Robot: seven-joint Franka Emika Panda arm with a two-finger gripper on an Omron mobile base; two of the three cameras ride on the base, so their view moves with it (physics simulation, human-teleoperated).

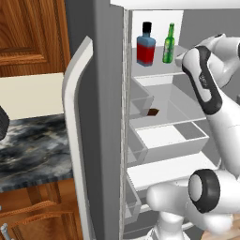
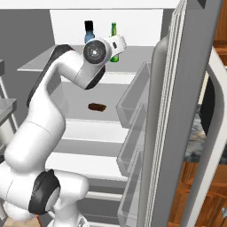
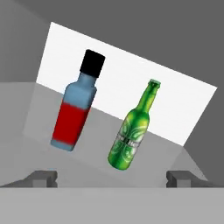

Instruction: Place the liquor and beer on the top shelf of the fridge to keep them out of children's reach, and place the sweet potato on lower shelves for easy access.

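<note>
with liquor [image 1: 146, 45] and beer [image 1: 168, 44] on the top shelf [image 1: 157, 68] and sweet potato [image 1: 153, 111] lower, the empty, open fingers [image 3: 43, 178] need only withdraw.

Liquor [image 1: 146, 45] left of beer [image 1: 168, 44] on top shelf [image 1: 157, 68]; sweet potato [image 1: 153, 111] lower.

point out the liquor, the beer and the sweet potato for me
liquor [image 1: 146, 50], left base view, on the red body.
beer [image 1: 168, 48], left base view, on the green body below the neck.
sweet potato [image 2: 97, 107], right base view, on the middle of the tuber.
</note>
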